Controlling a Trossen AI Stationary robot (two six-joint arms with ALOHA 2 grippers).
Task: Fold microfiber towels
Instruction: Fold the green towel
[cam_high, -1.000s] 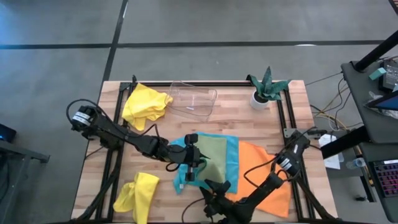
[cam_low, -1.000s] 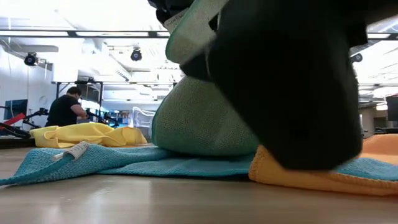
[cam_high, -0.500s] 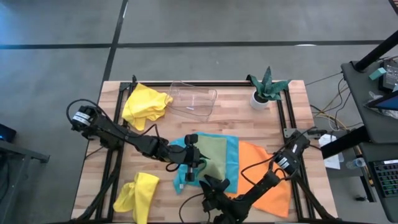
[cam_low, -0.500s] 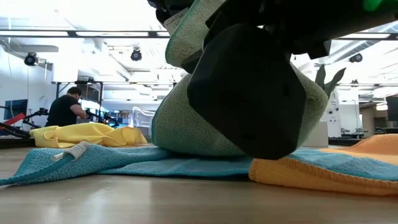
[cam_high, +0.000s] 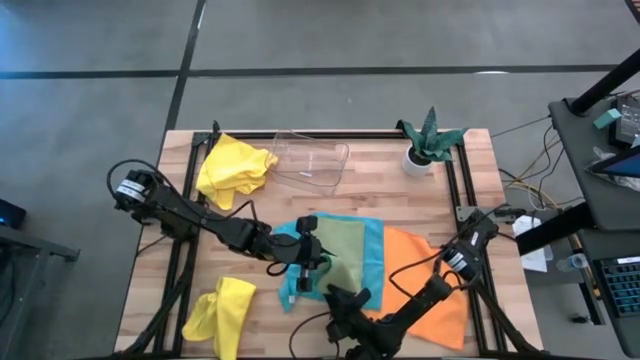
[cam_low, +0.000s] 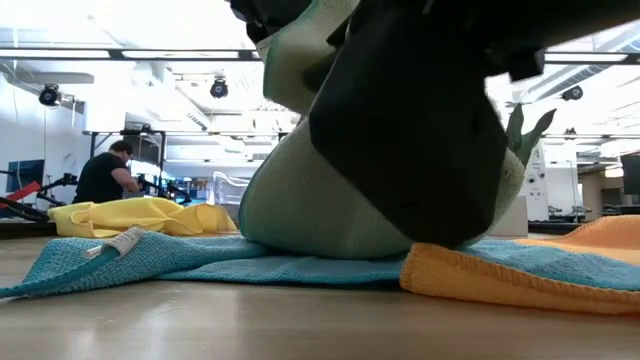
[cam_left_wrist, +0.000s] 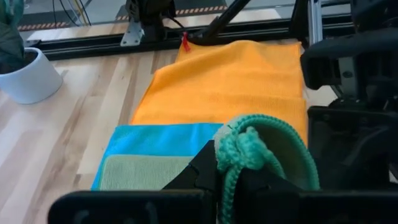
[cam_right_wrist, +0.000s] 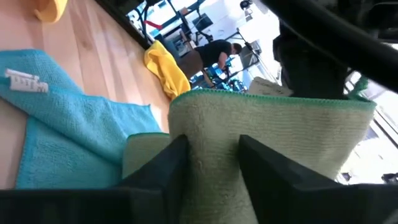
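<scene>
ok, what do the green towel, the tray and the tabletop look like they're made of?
Green towel: soft looped microfiber-like pile, matte, with a stitched cord edge.
Tray: clear, probably plastic; the wood shows through it and its rim catches light.
Tabletop: pale wood planks, likely butcher block, with visible grain lines and a faint sheen in the low view.

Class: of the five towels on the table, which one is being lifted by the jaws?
The sage green towel, lying on the turquoise one. Its edge is raised off the table; the orange and both yellow towels lie untouched.
</scene>
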